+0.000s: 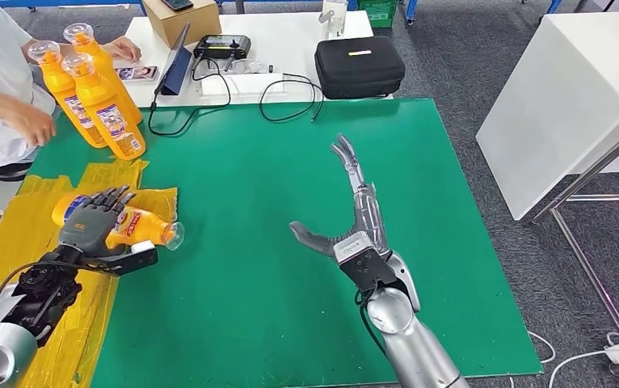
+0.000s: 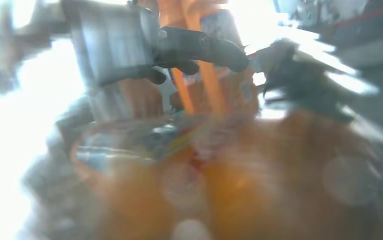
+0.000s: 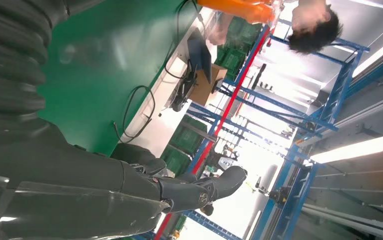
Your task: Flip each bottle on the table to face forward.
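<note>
Right arm, near centre of the head view: silver forearm rising from the near edge; right hand (image 1: 353, 212) held above the green tabletop (image 1: 274, 202), fingers stretched straight toward the far side, thumb spread to the left, nothing in it. In the right wrist view the same hand (image 3: 129, 195) shows dark fingers extended with no object between them.

Left arm, near left: left hand (image 1: 92, 220) lies over a lying bottle (image 1: 132, 225), fingers open across its middle and not gripping it. The bottle is orange with a printed label, on its side, clear cap pointing right, resting on the yellow sheet (image 1: 40, 242) that covers the left edge of the tabletop. The left wrist view is heavily blurred; orange bottle body (image 2: 229, 190) and dark fingers (image 2: 199, 47) can be made out, no more.

Far left: three standing bottles (image 1: 100, 97), orange, upright, clear caps, grouped touching one another at the far left corner of the tabletop. A person's hand (image 1: 23, 117) is just beside them on the left.

Beyond the green tabletop: white table (image 1: 306, 32) carrying a black case (image 1: 360, 66), a cardboard box (image 1: 182, 18), a handheld controller (image 1: 221, 46) and black cables (image 1: 290, 97).
</note>
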`<state>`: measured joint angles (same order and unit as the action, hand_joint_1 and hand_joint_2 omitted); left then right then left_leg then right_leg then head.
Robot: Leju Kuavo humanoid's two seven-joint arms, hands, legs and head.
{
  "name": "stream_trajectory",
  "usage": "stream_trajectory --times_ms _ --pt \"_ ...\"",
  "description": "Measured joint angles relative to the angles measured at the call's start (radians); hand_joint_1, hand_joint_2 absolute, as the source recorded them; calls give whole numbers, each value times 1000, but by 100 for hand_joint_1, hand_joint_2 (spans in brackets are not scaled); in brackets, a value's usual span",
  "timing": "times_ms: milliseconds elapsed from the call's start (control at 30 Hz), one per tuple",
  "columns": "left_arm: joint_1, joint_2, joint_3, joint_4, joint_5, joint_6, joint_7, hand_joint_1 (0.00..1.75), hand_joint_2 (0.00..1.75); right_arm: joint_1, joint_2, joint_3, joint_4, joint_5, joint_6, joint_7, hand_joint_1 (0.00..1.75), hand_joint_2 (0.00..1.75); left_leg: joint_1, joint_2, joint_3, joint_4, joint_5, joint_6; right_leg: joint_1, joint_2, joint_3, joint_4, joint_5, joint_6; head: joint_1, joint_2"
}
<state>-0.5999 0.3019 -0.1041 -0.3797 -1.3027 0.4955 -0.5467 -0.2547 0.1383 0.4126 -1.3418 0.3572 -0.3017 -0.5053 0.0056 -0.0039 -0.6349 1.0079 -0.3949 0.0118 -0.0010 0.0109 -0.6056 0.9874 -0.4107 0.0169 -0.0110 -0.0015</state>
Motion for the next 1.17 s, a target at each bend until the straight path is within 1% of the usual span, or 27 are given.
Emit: stream_trajectory --times_ms 67,167,367,567,667,767,900,967,1033,1133,1167 --pt "-3 0 0 -46 48 -24 -29 0 175 5 0 -2 -1 4 -4 2 0 175 0 0 0 0 0 0 0 0 0 0 0 0 0 0" --pt "-9 2 -7 -141 94 -84 -35 0 175 14 -1 -8 -5 12 -4 7 0 175 0 0 0 0 0 0 0 0 0 0 0 0 0 0" --pt "-11 34 -76 -307 99 -180 15 0 175 34 -4 -29 -20 25 -4 14 0 175 0 0 0 0 0 0 0 0 0 0 0 0 0 0" --pt "-13 60 -126 -382 109 -216 28 0 175 46 -7 -43 -31 30 -4 15 0 175 0 0 0 0 0 0 0 0 0 0 0 0 0 0" --pt "-4 72 -149 -427 189 -250 17 0 175 55 -9 -49 -40 35 -4 17 0 175 0 0 0 0 0 0 0 0 0 0 0 0 0 0" --pt "38 69 -156 -513 337 -273 -32 0 175 69 -9 -55 -53 37 -5 17 0 175 0 0 0 0 0 0 0 0 0 0 0 0 0 0" --pt "109 47 -161 -629 452 -294 -73 0 175 84 -9 -63 -71 37 -10 17 0 175 -1 0 -1 0 -1 0 -1 0 0 0 0 0 0 0" --pt "153 19 -154 -703 537 -316 -104 0 175 98 -9 -70 -87 38 -19 17 0 175 -1 0 -1 0 -1 0 -1 0 0 -1 0 0 0 0" --pt "212 -25 -147 -794 625 -350 -110 0 175 119 -9 -80 -112 39 -33 17 0 175 -1 0 -1 0 -1 1 -2 0 0 -1 0 0 0 0" --pt "313 -111 -138 -940 809 -445 -70 0 175 173 -9 -106 -171 51 -50 13 0 175 -2 0 -1 0 -3 2 -3 0 0 -1 0 1 0 0" --pt "330 -127 -136 -965 846 -464 -60 0 175 184 -9 -111 -182 54 -52 11 0 175 -3 0 -1 0 -3 2 -3 0 0 -1 0 1 0 0"
